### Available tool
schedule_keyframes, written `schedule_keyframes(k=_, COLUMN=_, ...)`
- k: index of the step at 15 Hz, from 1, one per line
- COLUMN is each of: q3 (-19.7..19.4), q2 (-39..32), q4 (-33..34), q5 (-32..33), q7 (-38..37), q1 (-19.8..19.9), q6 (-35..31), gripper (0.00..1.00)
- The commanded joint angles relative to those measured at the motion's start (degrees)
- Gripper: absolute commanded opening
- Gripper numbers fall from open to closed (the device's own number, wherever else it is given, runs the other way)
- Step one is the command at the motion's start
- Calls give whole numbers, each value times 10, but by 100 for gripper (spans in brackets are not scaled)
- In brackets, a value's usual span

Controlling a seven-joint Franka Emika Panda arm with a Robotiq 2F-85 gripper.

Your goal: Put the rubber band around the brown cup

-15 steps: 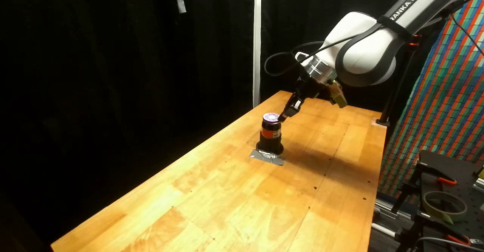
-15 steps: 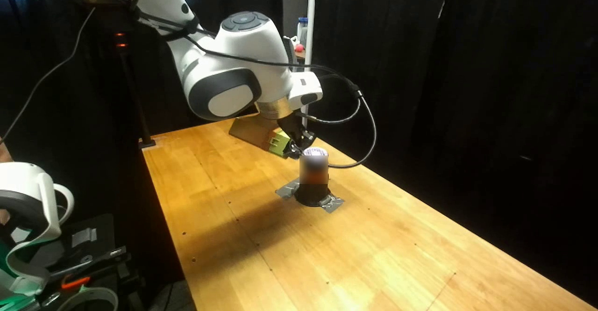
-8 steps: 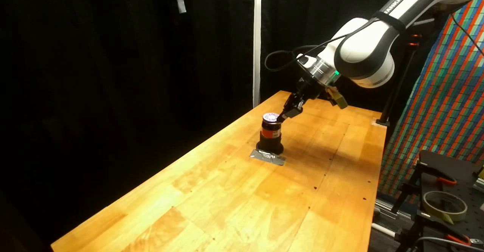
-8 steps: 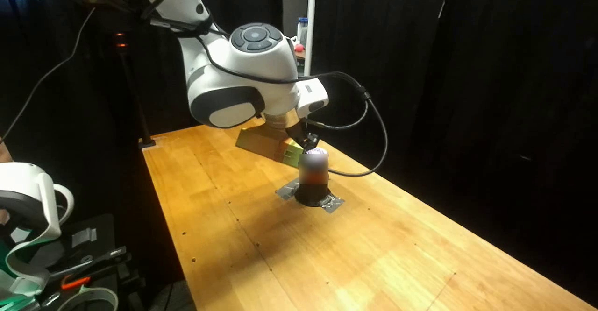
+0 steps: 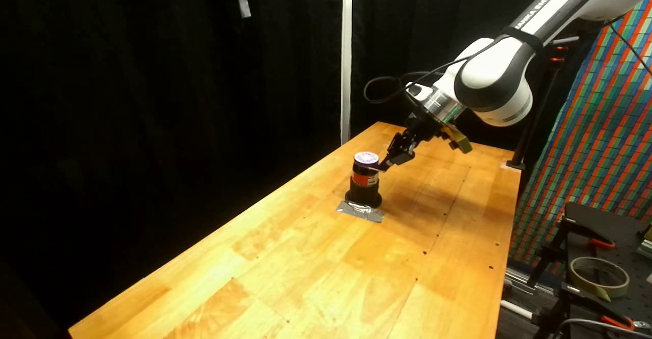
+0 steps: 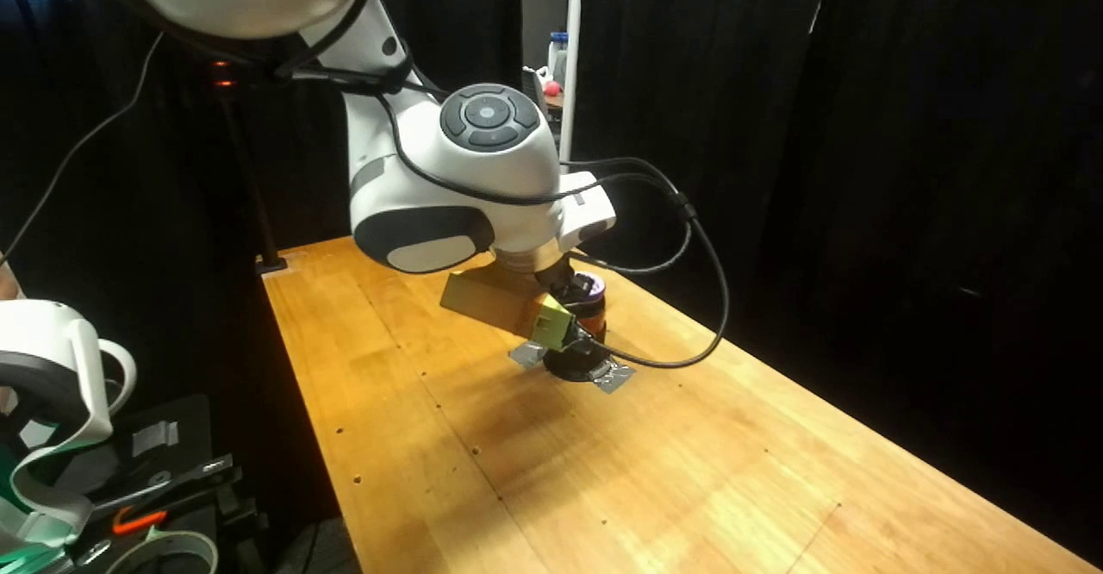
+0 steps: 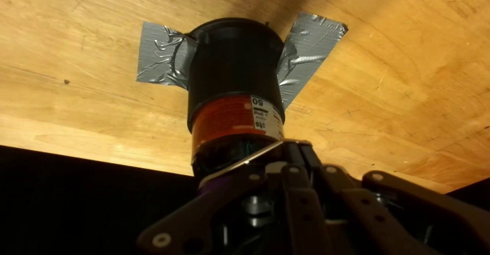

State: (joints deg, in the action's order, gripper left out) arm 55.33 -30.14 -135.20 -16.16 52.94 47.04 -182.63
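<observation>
The brown cup stands upright on the table, a dark cylinder with an orange-red stripe and a pale lid. It shows in both exterior views and in the wrist view. The thin tan rubber band is stretched from the cup's upper part to my fingertips; a thin line of it also shows in an exterior view. My gripper is shut beside the cup's top, with the band passing across its fingertips. In an exterior view the gripper is just beside the lid. The band's far side is hidden.
Grey tape strips hold the cup's base to the wooden table. In an exterior view, a yellow-green box on the wrist and a hanging cable pass in front of the cup. Dark curtains stand behind the table.
The arm has come lower. My gripper has gone from the lid's rim to a little lower beside the cup, slightly away from it. The stretched band now shows between cup and fingertips.
</observation>
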Motion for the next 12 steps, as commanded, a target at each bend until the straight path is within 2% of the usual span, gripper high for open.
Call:
schedule_keyframes(k=1, q3=16, q2=-34, q4=-18, q5=107, q7=-61, q1=33, q6=-50, gripper=8)
schedule_keyframes(k=5, q3=13, q2=-55, q4=-32, q5=226, q7=-149, q1=59, q6=-116, gripper=8)
schedule_keyframes(k=8, q3=-4, q2=-59, q4=-51, q5=318, q7=-221, q1=67, q6=-186, gripper=8)
schedule_keyframes(k=12, q3=-71, q2=-43, q4=-68, q5=434, q7=-318, q1=36, q6=-302, gripper=7)
